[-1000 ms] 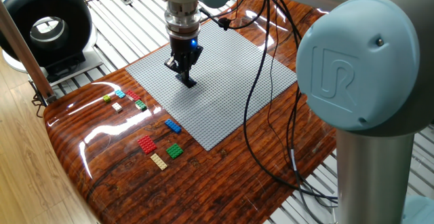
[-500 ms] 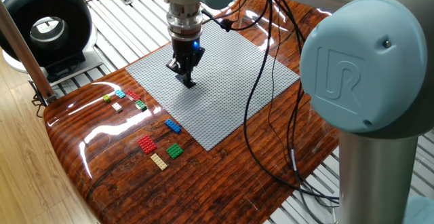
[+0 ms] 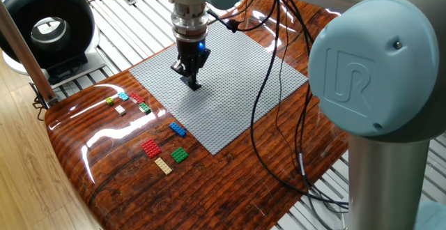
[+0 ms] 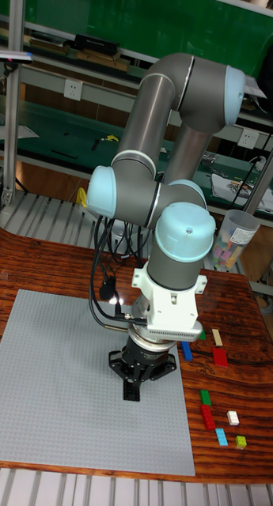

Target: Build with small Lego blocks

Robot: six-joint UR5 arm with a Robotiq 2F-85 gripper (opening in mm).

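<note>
Looking down both cameras, I see the gripper (image 3: 193, 83) tip-down on the baseplate (image 3: 237, 70), its fingers drawn together, though I cannot tell whether they pinch anything, while the Lego blocks (image 3: 151, 148) lie scattered on the table (image 3: 230, 188) beside the plate.

Glossy wood table (image 3: 104, 181) — green wall (image 4: 152, 24)

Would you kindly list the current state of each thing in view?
gripper: fingertips down at the baseplate, shut
grey baseplate: flat on the table, no bricks visible on it
small Lego blocks: loose on the wood beside the baseplate
</note>
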